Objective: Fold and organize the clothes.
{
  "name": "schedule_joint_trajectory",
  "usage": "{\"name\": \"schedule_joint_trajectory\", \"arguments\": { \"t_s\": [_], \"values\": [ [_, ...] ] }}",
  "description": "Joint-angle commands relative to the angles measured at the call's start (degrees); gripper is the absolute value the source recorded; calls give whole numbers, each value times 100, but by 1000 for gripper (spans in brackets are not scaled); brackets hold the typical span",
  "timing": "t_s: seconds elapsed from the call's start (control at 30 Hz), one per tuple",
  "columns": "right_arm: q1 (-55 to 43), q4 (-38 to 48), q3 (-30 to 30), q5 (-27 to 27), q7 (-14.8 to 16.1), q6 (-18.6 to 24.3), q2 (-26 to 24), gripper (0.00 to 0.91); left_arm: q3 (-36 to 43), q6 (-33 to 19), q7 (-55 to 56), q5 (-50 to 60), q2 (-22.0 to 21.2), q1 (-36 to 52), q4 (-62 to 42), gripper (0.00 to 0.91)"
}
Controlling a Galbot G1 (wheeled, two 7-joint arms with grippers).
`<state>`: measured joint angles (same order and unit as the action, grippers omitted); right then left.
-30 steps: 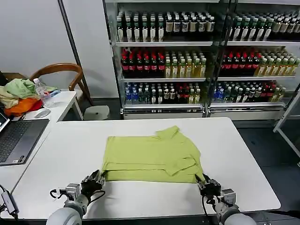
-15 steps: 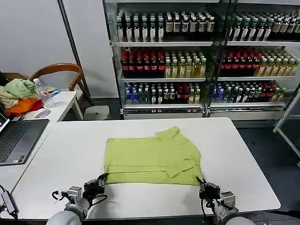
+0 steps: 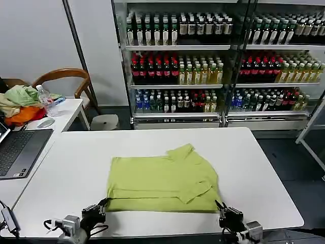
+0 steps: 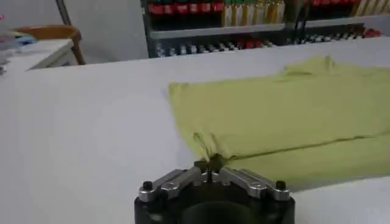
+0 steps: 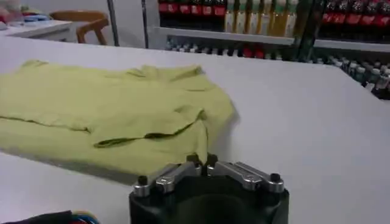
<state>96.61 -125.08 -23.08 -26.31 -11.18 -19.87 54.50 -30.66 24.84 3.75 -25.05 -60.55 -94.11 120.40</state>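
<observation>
Item: lime shirt (image 3: 162,178), folded flat mid-counter (image 3: 254,168). Left tool (image 3: 96,212) and right tool (image 3: 225,211) clamp its near corners. Change: shirt dragged nearer the robot; fold smoothing likely under way

The head view looks forward and down from above the white table (image 3: 61,168), with drink shelves (image 3: 177,66) behind. Each wrist view sits low at the table's near edge, facing the shelves. All three share the shirt (image 3: 162,178).
</observation>
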Motion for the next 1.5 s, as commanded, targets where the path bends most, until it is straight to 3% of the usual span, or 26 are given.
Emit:
{"name": "schedule_joint_trajectory", "arguments": {
  "t_s": [0.03,0.43,0.53,0.57,0.6,0.8,0.93,1.1,1.33,1.5],
  "values": [
    [517,-312,-154,223,0,49,-23,0,-325,-116,-27,118,-79,-748,517,40],
    [529,-265,-127,283,-21,81,19,0,-289,-153,8,213,-105,-823,382,40],
    [454,-113,5,524,6,160,40,0,-182,-163,158,365,-184,-706,255,50],
    [441,-92,35,549,5,193,51,877,-148,-148,181,387,-205,-686,263,81],
    [439,-95,40,545,-2,190,57,907,-143,-136,173,392,-213,-683,280,907],
    [507,-344,-166,486,-11,107,18,907,-229,-100,192,338,-192,-678,524,907],
    [538,-657,-499,343,10,-65,-229,907,-330,327,191,266,-120,-699,851,907],
    [-256,-682,-738,-467,-57,-341,-475,907,-332,308,204,16,82,-187,822,907],
    [-2508,505,584,-795,-323,-829,-198,907,-13,427,282,-320,152,909,181,907],
    [-3742,1265,1204,-865,-503,-1197,27,907,113,685,209,-645,325,1707,-491,907]
  ]
}}
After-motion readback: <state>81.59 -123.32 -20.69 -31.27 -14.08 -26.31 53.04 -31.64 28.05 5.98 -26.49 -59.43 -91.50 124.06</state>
